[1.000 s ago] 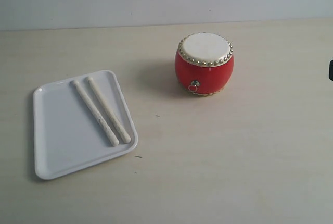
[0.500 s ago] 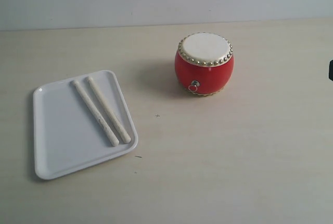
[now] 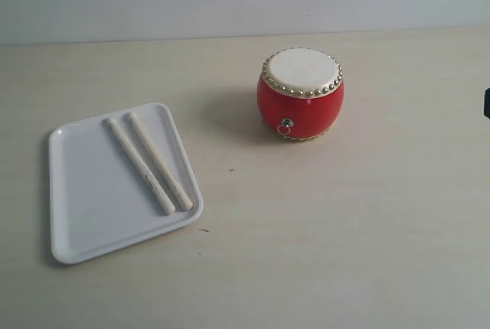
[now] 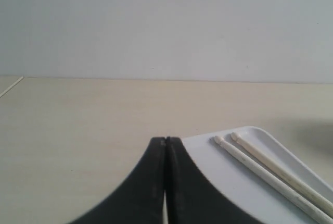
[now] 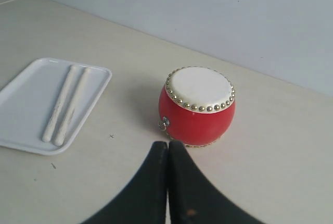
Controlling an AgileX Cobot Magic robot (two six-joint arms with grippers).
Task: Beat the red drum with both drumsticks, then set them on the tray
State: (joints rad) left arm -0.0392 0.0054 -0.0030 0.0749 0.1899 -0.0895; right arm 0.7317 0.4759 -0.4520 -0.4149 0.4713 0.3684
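Note:
The red drum (image 3: 300, 94) stands upright on the table right of centre, cream skin up; the right wrist view also shows this drum (image 5: 196, 107). Both drumsticks (image 3: 149, 162) lie side by side on the white tray (image 3: 84, 206) at the left. In the left wrist view the drumsticks (image 4: 270, 174) rest on the tray (image 4: 223, 182) just beyond my left gripper (image 4: 166, 139), which is shut and empty. My right gripper (image 5: 167, 143) is shut and empty, a short way from the drum's side. In the exterior view neither gripper's fingers show.
The pale wooden table (image 3: 321, 229) meets a plain light wall at the back. A dark sliver of the right arm (image 3: 487, 103) shows at the right edge of the exterior view. Small dark specks (image 3: 231, 169) mark the table between tray and drum.

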